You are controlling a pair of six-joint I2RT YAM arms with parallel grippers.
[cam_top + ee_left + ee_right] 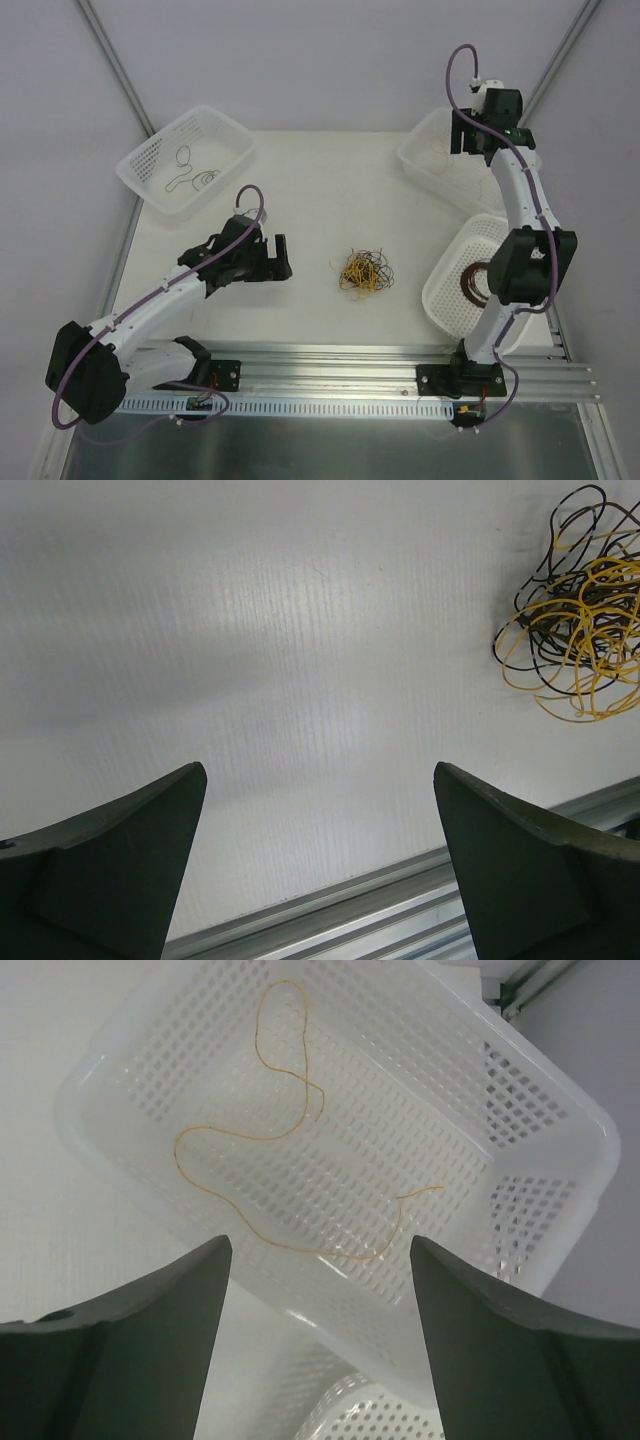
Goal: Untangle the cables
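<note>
Both my claws spread wide, gripping nothing. Cable tangle (364, 272) lies in middle of desk (320, 190), to right of left claw (284, 258), the nearer one. Right claw (320, 1245) hangs over far basket (560, 1120) with one yellow strand (290, 1070) inside.

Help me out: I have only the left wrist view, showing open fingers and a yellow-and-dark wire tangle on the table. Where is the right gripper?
Observer: The right gripper hangs open and empty above the far-right basket.
Operator: Anything in that basket?
Observer: One yellow-tan strand lies loose on its floor.
Operator: Are other strands sorted elsewhere?
Observer: Yes, a few dark strands lie in the far-left basket.
</note>
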